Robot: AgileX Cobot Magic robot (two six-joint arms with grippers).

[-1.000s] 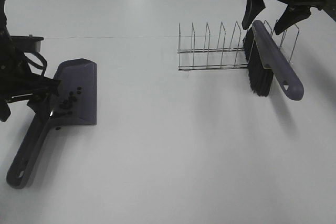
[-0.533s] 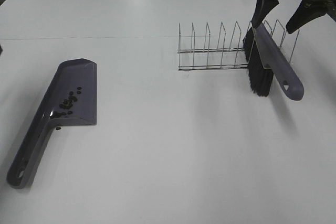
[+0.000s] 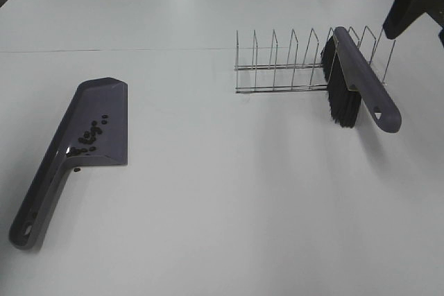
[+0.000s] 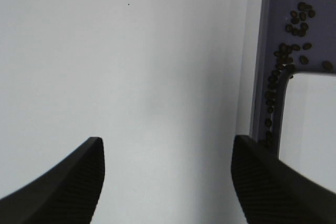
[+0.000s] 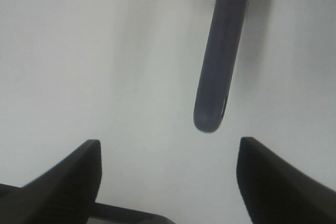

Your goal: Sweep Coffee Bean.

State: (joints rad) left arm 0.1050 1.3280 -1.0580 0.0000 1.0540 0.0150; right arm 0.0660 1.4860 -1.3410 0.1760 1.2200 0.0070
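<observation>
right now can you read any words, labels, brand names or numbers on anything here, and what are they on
None: no text can be read in any view.
The dustpan, the brush and the wire rack show no print or label.
The table is blank white.

Coffee beans lie in the dustpan, left of rack and brush.

One dustpan, one brush, one wire rack, roughly twenty coffee beans

coffee bean | tiny dark ovals | clustered in purple dustpan | one just outside
</observation>
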